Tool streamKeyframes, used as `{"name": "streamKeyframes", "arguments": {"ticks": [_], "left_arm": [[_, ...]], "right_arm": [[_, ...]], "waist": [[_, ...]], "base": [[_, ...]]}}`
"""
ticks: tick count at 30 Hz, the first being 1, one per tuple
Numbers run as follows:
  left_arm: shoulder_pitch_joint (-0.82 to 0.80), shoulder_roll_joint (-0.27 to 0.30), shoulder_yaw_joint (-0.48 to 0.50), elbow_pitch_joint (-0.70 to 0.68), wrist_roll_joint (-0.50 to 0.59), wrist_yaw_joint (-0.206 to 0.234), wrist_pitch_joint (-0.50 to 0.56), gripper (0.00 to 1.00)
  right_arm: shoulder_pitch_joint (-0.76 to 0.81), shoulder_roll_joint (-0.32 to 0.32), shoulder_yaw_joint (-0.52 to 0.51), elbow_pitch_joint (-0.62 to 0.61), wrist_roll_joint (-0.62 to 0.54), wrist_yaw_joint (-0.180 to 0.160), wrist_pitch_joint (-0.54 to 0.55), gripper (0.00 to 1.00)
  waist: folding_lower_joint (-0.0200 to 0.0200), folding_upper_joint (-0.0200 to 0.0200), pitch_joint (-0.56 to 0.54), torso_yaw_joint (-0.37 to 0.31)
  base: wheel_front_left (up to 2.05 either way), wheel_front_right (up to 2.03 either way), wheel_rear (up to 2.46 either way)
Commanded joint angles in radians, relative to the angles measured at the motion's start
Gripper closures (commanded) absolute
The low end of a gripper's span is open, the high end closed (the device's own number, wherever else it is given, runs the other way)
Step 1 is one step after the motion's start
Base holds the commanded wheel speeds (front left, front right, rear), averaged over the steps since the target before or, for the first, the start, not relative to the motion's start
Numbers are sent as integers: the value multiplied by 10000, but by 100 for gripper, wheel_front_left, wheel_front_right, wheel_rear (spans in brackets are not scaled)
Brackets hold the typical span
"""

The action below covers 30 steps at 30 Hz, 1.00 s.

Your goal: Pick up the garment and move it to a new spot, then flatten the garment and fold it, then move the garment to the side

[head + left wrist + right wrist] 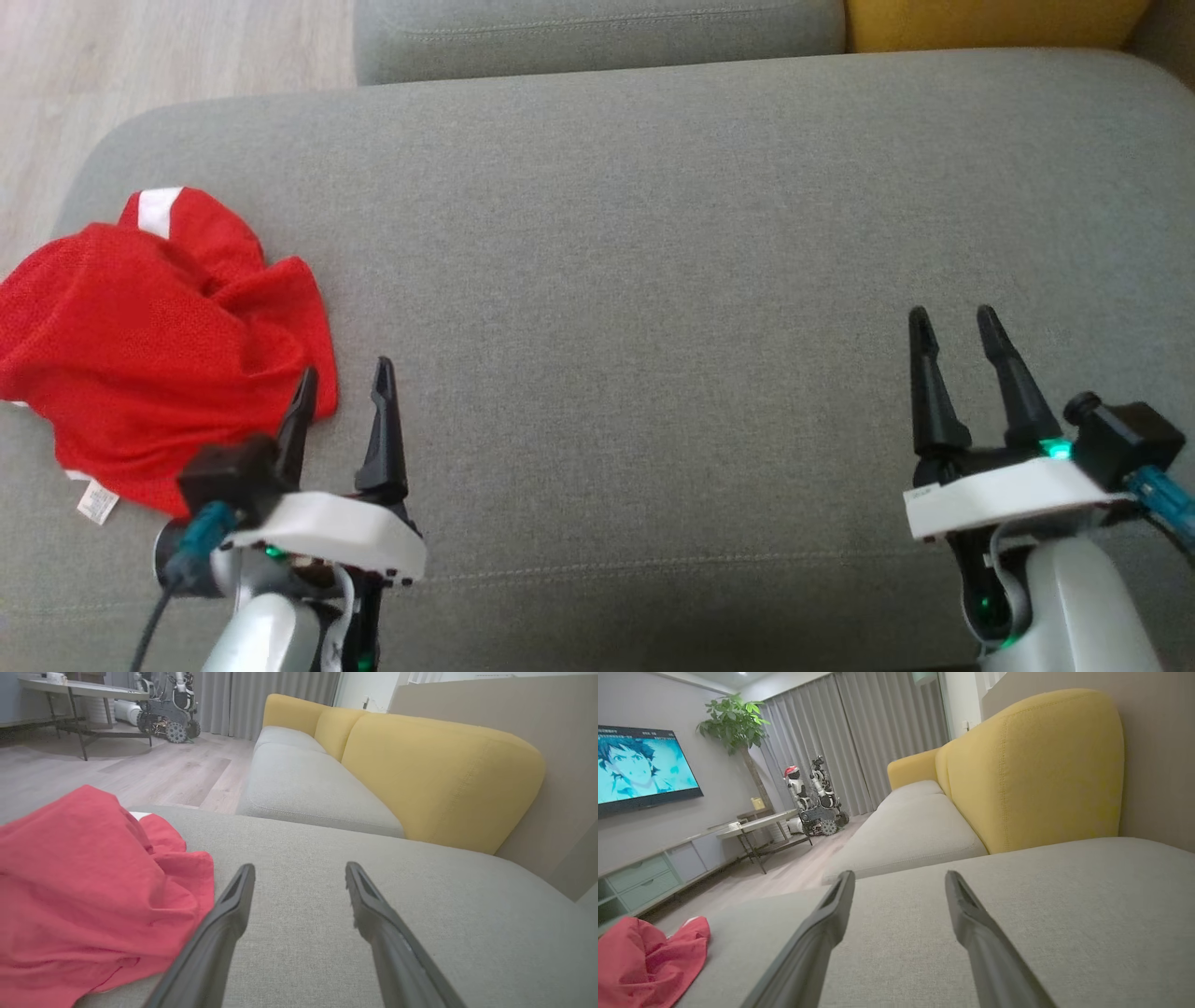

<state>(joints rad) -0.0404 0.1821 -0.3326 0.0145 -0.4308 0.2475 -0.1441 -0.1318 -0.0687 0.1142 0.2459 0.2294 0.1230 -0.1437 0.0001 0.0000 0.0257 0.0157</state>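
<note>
A crumpled red mesh garment (159, 345) with a white stripe and a white label lies at the left end of the grey sofa cushion (653, 280). My left gripper (344, 375) hovers open just right of the garment's near edge, its left finger over the cloth's hem. From the left wrist view the garment (88, 891) bunches up left of the open fingers (299, 872). My right gripper (952, 319) stands open far to the right over bare cushion. The right wrist view has the garment (644, 961) at its lower left, well away from the right gripper (899, 879).
A second grey seat cushion (308, 784) and yellow backrests (439, 774) lie beyond. Wooden floor (140, 56) borders the cushion's left edge. A table (756, 823), a wheeled robot (817, 802), a TV (642, 772) and a plant stand across the room.
</note>
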Motion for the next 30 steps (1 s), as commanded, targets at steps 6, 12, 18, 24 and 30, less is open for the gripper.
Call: {"name": "streamKeyframes", "arguments": {"ticks": [6, 12, 18, 24, 30], "left_arm": [[-670, 606, -493, 305, 1014, 811, -312, 0], [-784, 771, -875, 433, 1423, 1187, -458, 0], [-831, 765, -990, 364, 1697, 1552, -633, 0], [-822, 693, -975, 328, 2182, 1549, -809, 0], [-656, 276, -507, 184, 2237, 1209, -985, 0]], "right_arm": [[-518, 183, -339, 181, -1740, 59, -318, 0], [-586, 189, -132, -6, -2093, 62, -464, 0], [-598, 189, 76, -434, -2548, 65, -638, 0], [-644, 187, 266, -372, -3131, 69, -813, 0], [-671, 186, 377, 84, -2651, 73, -989, 0]], "waist": [[-1, 0, -79, 18], [-1, 0, -93, 46], [-1, 0, -60, 93], [-1, 0, -39, 149], [-1, 0, 7, 218]], "base": [[0, 0, 0], [0, 0, 0], [0, 0, 0], [0, 0, 0], [0, 0, 0]]}}
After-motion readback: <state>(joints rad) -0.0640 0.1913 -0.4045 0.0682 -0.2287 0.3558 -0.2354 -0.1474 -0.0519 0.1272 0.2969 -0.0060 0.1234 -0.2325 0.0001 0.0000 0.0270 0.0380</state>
